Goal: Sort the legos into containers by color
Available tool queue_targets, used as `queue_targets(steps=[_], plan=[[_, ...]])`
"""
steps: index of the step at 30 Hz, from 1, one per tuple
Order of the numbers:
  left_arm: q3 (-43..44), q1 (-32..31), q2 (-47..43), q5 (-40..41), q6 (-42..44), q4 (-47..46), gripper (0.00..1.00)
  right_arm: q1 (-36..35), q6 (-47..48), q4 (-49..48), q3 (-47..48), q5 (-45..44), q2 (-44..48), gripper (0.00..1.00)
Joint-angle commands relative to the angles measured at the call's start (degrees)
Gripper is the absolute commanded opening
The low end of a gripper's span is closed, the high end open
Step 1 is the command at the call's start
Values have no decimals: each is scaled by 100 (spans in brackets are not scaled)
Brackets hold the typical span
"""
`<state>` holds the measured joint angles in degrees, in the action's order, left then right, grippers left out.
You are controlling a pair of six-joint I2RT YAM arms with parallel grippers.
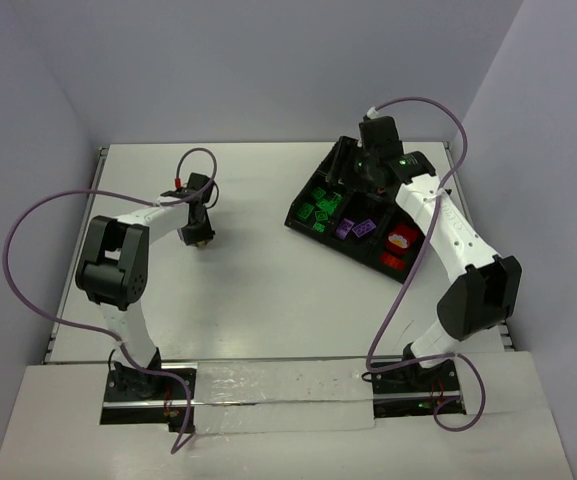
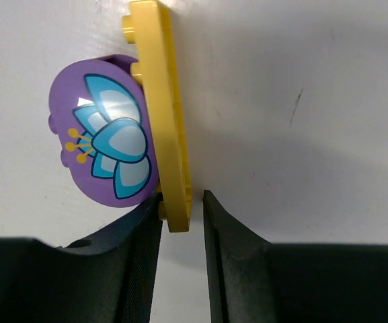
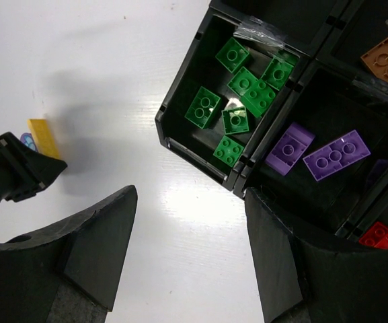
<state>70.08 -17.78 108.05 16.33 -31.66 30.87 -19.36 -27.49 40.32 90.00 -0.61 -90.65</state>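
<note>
Left tool (image 2: 181,196) narrowly open, straddling near end of yellow lego plate (image 2: 160,101) on white counter (image 2: 301,101). Left of plate, touching it, purple piece (image 2: 103,134) with blue flower print. Right tool (image 3: 190,194) wide open, holding nothing, above tray (image 3: 194,158) corner. Ahead in separate bins, green legos (image 3: 204,106) and purple bricks (image 3: 335,155).

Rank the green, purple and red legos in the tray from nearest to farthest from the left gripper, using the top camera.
1. Green legos, at the left end of the tray, nearest the left gripper.
2. Purple legos, in the middle compartment, further right.
3. Red legos, at the tray's right end, farthest.
</note>
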Motion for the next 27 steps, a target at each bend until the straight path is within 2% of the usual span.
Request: queue_targets(steps=[1,2,3,5,6,15,17,21,27], plan=[[243,38,205,143,13,-143,36,-33,50,64,305,27,-153,73],[251,45,208,135,-4,-142,29,-41,58,72,323,33,-184,73],[252,47,223,126,-7,-142,28,-42,59,66,340,27,-190,73],[316,47,274,78,9,-112,4,-42,81,73,404,27,-283,73],[392,47,342,72,-8,-50,1,-42,104,111,477,146,-371,73],[700,38,138,-198,169,234,0,-50,121,170,703,290,-620,73],[770,38,-202,-473,283,349,0,-42,121,196,756,290,-664,73],[783,26,-768,-1629,635,340,0,-16,89,221,905,621,-802,73],[910,-181,-1166,-3125,574,174,0,-3,168,626,1642,2141,-1745,73]])
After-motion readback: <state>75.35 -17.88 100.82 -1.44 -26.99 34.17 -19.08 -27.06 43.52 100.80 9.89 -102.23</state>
